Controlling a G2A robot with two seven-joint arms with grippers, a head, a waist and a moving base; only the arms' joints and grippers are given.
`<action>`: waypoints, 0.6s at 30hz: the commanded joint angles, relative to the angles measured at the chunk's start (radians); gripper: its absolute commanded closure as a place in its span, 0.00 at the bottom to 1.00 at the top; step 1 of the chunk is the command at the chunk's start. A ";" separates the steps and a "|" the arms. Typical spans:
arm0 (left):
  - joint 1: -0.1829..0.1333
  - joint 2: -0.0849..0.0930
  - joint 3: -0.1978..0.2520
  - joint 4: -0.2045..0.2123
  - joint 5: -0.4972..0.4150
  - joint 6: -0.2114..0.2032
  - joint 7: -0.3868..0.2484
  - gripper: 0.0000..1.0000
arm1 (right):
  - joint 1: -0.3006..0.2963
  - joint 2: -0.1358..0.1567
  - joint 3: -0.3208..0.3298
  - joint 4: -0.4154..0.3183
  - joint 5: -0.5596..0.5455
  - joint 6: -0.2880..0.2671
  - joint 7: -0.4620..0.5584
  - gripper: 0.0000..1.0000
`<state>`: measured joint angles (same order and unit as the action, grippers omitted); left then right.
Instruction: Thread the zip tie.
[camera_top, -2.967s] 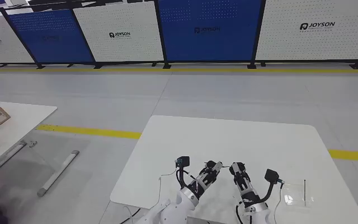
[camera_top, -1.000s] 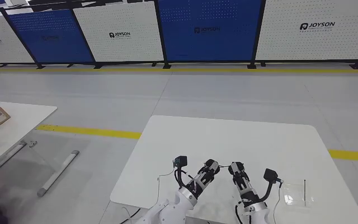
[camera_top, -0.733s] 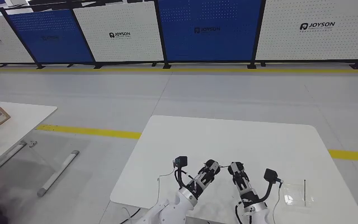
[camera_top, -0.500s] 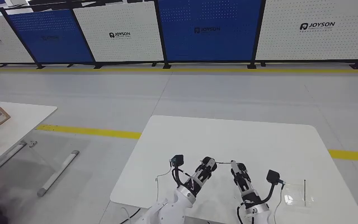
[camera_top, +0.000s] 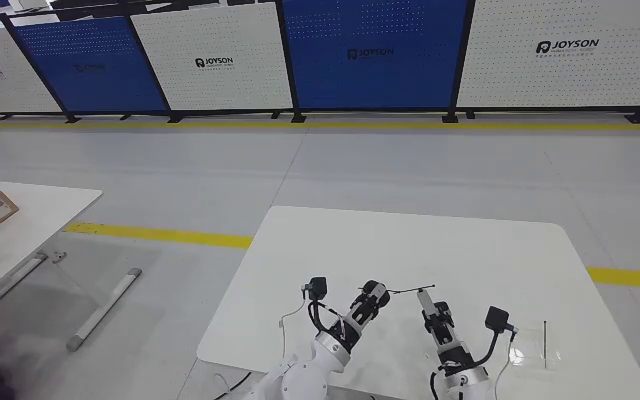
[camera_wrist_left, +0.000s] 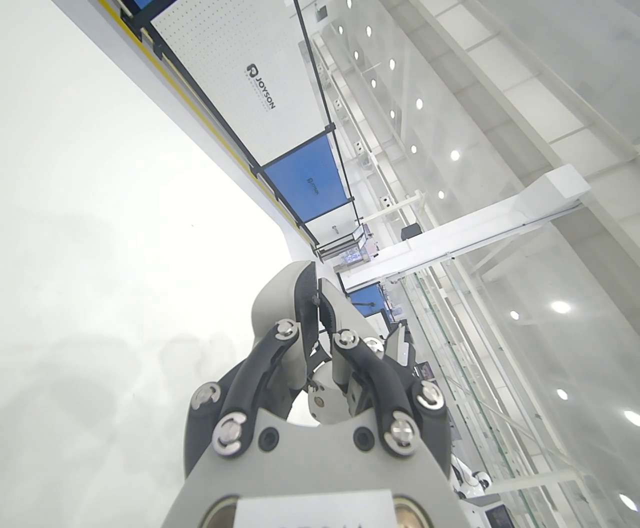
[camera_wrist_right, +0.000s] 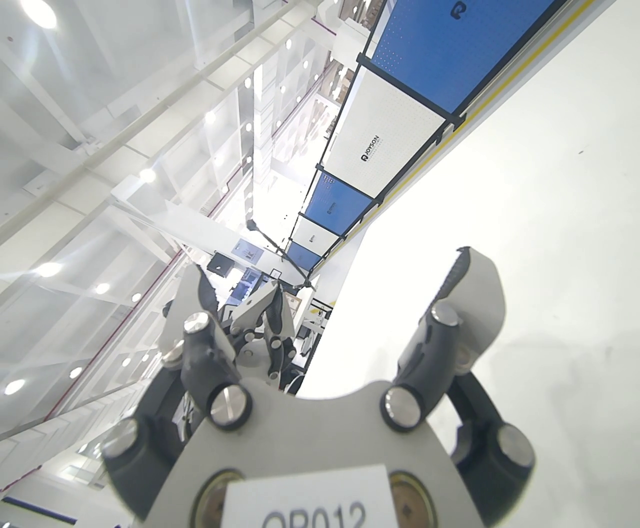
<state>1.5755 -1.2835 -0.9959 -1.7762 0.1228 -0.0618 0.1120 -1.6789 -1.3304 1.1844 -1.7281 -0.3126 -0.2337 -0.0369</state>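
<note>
Left gripper (camera_top: 372, 291) is pinched tight on one end of the zip tie (camera_top: 410, 290). The tie sticks out sideways toward the right gripper (camera_wrist_right: 330, 280), held off the table (camera_top: 400, 240). The right gripper's fingers are spread wide apart, just beside the tie's free end; cannot tell whether they touch it. Both grippers sit close to the table's near edge, about mid-width. A wide stretch of white tabletop runs beyond them to the far edge and out to both side edges. A second dark strip (camera_top: 545, 338) lies flat near the right edge, well apart from both grippers.
</note>
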 joint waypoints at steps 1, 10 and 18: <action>0.000 0.000 0.000 0.000 0.000 0.000 0.000 1.00 | 0.000 0.000 0.000 0.000 0.000 0.000 0.000 0.00; 0.004 -0.001 0.002 -0.009 -0.039 0.001 -0.031 1.00 | 0.000 0.000 0.000 0.000 0.000 0.000 0.000 0.00; 0.015 0.003 -0.019 -0.074 -0.135 0.058 -0.111 1.00 | 0.000 0.000 0.000 0.000 0.000 0.000 0.000 0.00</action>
<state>1.5911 -1.2801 -1.0149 -1.8518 -0.0124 -0.0029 0.0002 -1.6789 -1.3304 1.1844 -1.7282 -0.3126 -0.2337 -0.0369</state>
